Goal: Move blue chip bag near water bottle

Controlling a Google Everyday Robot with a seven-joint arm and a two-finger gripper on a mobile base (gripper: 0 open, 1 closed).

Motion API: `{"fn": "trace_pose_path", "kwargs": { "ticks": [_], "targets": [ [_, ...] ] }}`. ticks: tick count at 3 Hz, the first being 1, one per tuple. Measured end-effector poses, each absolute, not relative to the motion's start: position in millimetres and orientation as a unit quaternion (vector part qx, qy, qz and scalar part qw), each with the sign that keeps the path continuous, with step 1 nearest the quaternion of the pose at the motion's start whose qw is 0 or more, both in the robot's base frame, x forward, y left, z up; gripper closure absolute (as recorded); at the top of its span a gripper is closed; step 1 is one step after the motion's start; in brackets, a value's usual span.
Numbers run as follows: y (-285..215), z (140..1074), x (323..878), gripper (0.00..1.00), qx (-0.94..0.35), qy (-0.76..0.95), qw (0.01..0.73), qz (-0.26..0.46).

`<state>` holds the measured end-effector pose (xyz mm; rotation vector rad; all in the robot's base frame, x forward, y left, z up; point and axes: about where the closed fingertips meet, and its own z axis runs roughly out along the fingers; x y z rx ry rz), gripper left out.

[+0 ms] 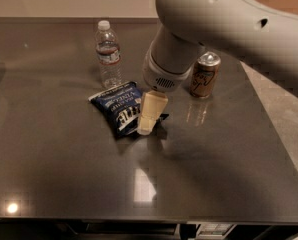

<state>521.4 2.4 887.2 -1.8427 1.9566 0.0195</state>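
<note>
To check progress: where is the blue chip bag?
The blue chip bag lies mid-table in the camera view, in front of the water bottle; the gripper is at its right edge.

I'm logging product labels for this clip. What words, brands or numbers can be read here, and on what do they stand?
Nothing can be quoted as it reads.
On the blue chip bag: large white lettering, too blurred to read.
On the water bottle: a light label band, print too small to read.
On the soda can: a dark script mark, not legible.
On the gripper, down at the bag's right edge: no marking seen.
</note>
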Motion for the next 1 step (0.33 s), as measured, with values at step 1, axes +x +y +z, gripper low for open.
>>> {"fn": "trace_pose_path", "kwargs": {
  "ticks": [1],
  "targets": [
    [2.4,887.2,521.4,0.00,-0.668,0.709,0.225,0.007]
  ]
}}
